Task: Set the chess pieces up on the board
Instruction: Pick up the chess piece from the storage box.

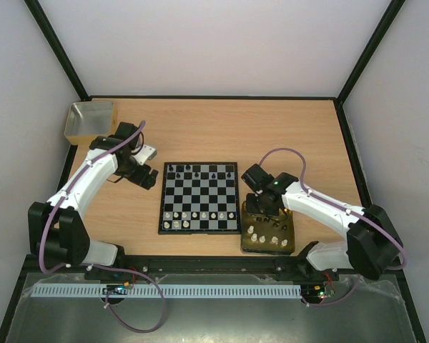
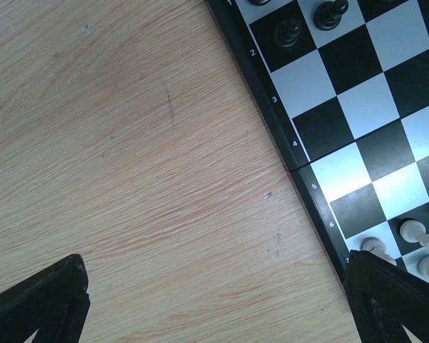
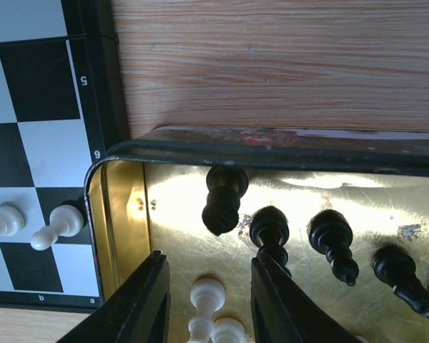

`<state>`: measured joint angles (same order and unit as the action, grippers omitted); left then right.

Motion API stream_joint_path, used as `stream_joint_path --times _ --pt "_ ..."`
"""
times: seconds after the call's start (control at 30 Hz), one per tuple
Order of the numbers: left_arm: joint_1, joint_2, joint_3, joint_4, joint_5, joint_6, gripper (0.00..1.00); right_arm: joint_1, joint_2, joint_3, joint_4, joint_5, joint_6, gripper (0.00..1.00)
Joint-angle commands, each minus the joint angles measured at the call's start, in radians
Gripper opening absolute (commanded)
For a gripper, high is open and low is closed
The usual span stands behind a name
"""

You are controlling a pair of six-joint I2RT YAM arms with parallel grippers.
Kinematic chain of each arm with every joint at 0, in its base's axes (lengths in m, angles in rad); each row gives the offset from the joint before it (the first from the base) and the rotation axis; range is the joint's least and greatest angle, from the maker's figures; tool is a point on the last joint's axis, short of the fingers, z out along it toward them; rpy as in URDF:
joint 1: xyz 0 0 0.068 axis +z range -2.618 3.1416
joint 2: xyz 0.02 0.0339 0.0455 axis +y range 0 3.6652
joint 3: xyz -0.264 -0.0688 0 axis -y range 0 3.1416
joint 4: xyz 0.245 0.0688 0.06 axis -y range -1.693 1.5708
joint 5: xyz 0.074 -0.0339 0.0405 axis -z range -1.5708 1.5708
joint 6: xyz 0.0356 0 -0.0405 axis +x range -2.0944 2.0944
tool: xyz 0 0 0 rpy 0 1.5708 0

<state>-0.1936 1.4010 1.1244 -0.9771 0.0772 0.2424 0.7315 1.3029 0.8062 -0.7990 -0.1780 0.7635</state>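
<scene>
We open on the gold tray [image 3: 118, 214], pressed against the near right corner of the board [image 1: 199, 198]. Black chess pieces [image 3: 225, 196] stand upright on its shiny floor, and white ones are bunched toward the near side. The right end effector [image 3: 209, 268] hangs in there, fingers part-way apart, with nothing between them. A yellowish box [image 1: 91, 120] sits at the far left corner of the table [image 1: 236, 128]. The board lies mid-table between the arms, black-and-white squares in a thin black border. Black men [image 1: 196, 169] stand along its far row, and white pawns [image 1: 213, 214] line up on the arms' side. The left end effector [image 2: 214, 256] hovers spread wide over bare wood beside the board's left edge.
</scene>
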Motion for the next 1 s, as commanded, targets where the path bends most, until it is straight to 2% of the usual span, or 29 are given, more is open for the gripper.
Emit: stream_joint_path --times 0.0,0.23,0.6,0.97 --pt "-0.006 -0.019 -0.017 0.0 -0.018 -0.012 0.97 -0.031 0.017 -0.014 0.029 0.032 -0.035 0.3" --pt "-0.007 -0.018 -0.017 -0.002 -0.023 -0.014 0.97 -0.081 0.041 -0.016 0.051 0.017 -0.076 0.28" --pt "-0.006 -0.013 -0.023 0.004 -0.03 -0.017 0.97 -0.083 0.099 -0.024 0.1 -0.054 -0.093 0.27" --pt "-0.006 -0.014 -0.022 0.008 -0.036 -0.02 0.97 -0.083 0.108 -0.011 0.072 -0.03 -0.108 0.11"
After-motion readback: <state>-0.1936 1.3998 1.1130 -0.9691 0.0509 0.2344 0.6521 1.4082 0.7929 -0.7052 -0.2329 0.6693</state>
